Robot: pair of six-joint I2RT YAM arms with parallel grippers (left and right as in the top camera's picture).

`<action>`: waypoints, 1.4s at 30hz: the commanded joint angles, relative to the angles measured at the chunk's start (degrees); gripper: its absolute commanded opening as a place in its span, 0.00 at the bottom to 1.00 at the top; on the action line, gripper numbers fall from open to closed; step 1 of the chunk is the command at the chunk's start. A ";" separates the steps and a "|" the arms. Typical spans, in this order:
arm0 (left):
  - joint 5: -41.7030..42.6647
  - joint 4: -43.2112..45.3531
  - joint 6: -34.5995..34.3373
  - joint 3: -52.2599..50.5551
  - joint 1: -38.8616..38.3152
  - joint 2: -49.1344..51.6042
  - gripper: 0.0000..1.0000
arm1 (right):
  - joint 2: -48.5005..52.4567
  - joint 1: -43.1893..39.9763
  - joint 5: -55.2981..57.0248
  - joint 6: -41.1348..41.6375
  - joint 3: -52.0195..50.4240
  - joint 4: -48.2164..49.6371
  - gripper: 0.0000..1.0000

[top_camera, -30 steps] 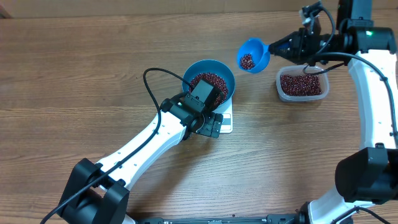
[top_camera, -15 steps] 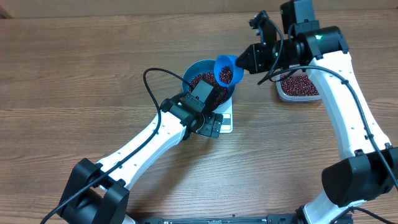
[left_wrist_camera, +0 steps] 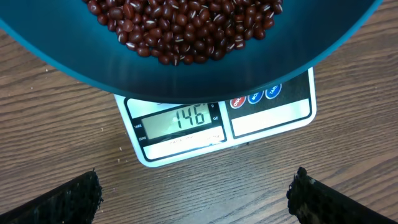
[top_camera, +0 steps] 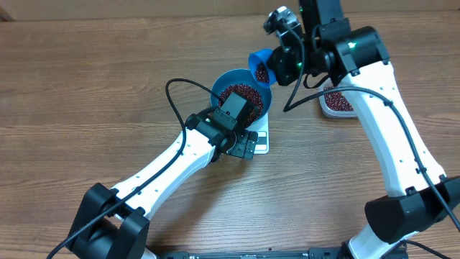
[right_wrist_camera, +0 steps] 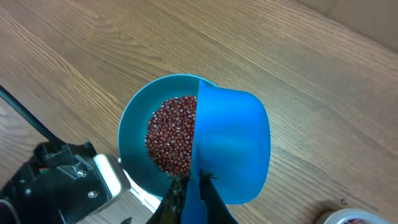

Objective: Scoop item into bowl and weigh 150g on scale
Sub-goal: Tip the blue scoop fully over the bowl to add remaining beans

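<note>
- Overhead view: the blue bowl (top_camera: 218,85) is seated on the white scale (top_camera: 261,141), on the wooden surface (top_camera: 86,86). A heap of red-brown beans (top_camera: 241,92) is contained in it.
- The right gripper (top_camera: 279,63) is clamped fully closed on the handle of the small blue scoop (top_camera: 259,61). The scoop is held tilted over the bowl's rim.
- The left gripper (left_wrist_camera: 198,198) is spread wide with nothing in it, just beside the scale.
- "146" is shown on the display (left_wrist_camera: 180,118).
- A clear tub (top_camera: 338,101) is located near the bowl.

Left arm (top_camera: 169,162) extends diagonally from lower left toward centre; left tool (left_wrist_camera: 196,196) spread wide, angled downward. Right arm (top_camera: 392,122) reaches in from the right; right tool (right_wrist_camera: 189,196) apparently clamped on scoop (right_wrist_camera: 230,149).
</note>
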 commanded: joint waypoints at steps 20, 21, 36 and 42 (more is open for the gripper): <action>-0.90 0.00 -0.15 -0.28 0.26 0.22 1.00 | -0.15 1.66 4.94 -0.44 1.68 1.20 0.04; -0.92 0.00 -0.15 -0.28 0.26 0.22 0.99 | -0.15 1.66 4.07 -0.44 1.68 1.20 0.04; -0.92 0.00 -0.15 -0.28 0.26 0.22 1.00 | -0.09 1.66 3.69 0.68 1.68 1.55 0.04; -0.92 0.00 -0.13 -0.28 0.26 0.22 1.00 | -0.09 1.66 3.69 0.68 1.68 1.11 0.04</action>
